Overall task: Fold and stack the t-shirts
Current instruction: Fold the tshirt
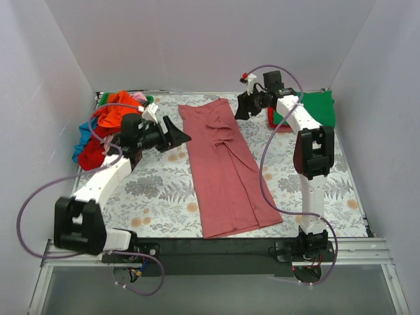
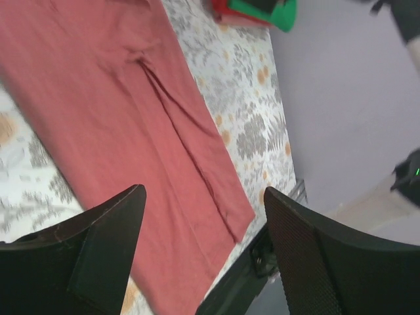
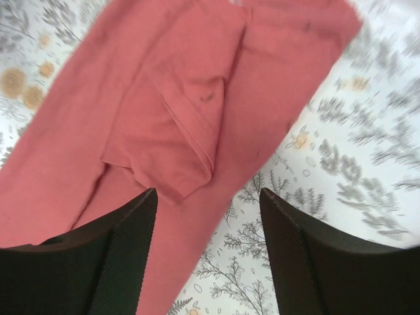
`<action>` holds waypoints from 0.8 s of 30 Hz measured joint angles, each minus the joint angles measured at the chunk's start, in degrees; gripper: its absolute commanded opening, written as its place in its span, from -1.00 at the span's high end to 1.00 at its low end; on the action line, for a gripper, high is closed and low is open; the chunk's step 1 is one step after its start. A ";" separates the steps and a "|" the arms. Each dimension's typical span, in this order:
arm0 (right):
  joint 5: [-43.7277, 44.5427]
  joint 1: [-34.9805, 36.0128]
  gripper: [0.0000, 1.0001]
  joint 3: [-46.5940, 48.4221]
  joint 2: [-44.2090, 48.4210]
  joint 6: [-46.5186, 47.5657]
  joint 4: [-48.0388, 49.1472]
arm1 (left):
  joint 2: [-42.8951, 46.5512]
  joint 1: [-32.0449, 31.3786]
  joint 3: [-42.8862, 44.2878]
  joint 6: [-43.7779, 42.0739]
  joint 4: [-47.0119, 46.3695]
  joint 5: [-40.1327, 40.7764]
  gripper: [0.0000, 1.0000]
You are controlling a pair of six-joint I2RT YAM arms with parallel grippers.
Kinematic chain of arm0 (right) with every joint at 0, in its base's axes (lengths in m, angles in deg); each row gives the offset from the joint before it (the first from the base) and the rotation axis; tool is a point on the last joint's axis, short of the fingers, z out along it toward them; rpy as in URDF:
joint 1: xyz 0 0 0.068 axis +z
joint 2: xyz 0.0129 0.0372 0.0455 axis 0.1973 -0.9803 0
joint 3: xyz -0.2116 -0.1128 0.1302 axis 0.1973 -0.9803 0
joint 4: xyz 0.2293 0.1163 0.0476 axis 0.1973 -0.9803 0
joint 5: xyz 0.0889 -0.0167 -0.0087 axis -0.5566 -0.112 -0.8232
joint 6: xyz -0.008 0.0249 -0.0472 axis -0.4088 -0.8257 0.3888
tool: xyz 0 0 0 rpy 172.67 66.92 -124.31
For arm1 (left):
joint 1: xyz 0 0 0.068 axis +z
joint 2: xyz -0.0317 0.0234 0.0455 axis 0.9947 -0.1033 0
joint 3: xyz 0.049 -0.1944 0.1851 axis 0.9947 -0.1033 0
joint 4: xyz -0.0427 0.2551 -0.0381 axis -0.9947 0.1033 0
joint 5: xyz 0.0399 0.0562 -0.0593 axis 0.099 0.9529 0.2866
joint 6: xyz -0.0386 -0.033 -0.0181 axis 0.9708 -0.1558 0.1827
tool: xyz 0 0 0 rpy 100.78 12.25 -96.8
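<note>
A large dusty-rose t-shirt lies folded into a long strip down the middle of the table, its sleeves tucked in over the body. My left gripper hovers open just left of the strip's upper part, and in its wrist view the jaws stand wide above the shirt with nothing between them. My right gripper hangs open just off the strip's far right corner. Its jaws are empty over the shirt's edge.
A loose heap of orange, red, blue and pink t-shirts sits at the back left. A folded green t-shirt on a red one lies at the back right, also in the left wrist view. The floral covering ends at a black front rail.
</note>
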 measured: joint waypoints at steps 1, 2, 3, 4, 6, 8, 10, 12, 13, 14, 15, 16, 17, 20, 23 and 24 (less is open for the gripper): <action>-0.28 -0.35 -0.32 0.37 -2.03 -0.52 -0.20 | -4.85 -0.02 2.71 1.18 -1.27 1.09 -0.36; -0.52 -0.50 -0.26 0.48 -3.93 -1.18 -0.46 | -9.88 -0.02 5.60 2.32 -2.78 1.95 -0.33; -0.92 -0.50 -0.26 0.72 -5.70 -1.75 -1.03 | -14.86 -0.02 8.76 3.34 -4.37 2.62 -0.29; -1.31 -0.39 -0.23 1.03 -7.32 -2.51 -1.36 | -20.09 -0.04 12.35 4.26 -5.60 3.15 -0.28; -2.23 -0.09 -0.23 2.69 -10.47 -4.09 -2.29 | -29.77 -0.17 19.28 5.49 -7.78 4.37 -0.25; -3.10 -0.04 -0.23 5.03 -12.94 -5.75 -2.69 | -38.69 -0.31 26.64 6.34 -8.96 4.94 -0.23; -4.15 0.11 -0.23 7.87 -15.17 -7.96 -2.25 | -46.53 -0.44 32.92 6.75 -10.14 5.38 -0.22; -4.98 0.11 -0.23 9.42 -16.09 -10.16 -1.86 | -53.48 -0.57 38.80 7.26 -10.62 5.64 -0.21; -5.46 0.00 -0.23 10.08 -16.39 -11.06 -1.42 | -56.59 -0.61 41.35 7.50 -10.73 5.66 -0.21; -5.75 -0.02 -0.23 10.47 -16.57 -11.78 -0.90 | -58.88 -0.63 43.28 7.61 -11.04 5.75 -0.21; -6.21 -0.13 -0.23 10.91 -16.76 -12.70 -0.24 | -61.70 -0.63 45.90 7.98 -10.99 5.64 -0.20; -6.69 -0.20 -0.23 11.30 -17.00 -13.49 0.48 | -64.24 -0.63 48.19 8.35 -11.19 5.62 -0.19; -7.10 -0.28 -0.23 11.69 -17.29 -14.23 1.11 | -66.55 -0.68 50.45 8.79 -11.28 5.51 -0.18; -8.33 -0.44 -0.22 12.28 -18.27 -16.31 2.80 | -72.32 -0.85 56.37 10.36 -11.80 5.01 -0.17; -9.22 -0.48 -0.22 12.28 -19.37 -17.77 3.72 | -75.30 -1.16 59.71 11.76 -12.92 3.87 -0.13; -9.38 -0.48 -0.22 12.28 -19.71 -18.03 3.69 | -75.82 -1.31 60.28 12.22 -13.57 3.63 -0.11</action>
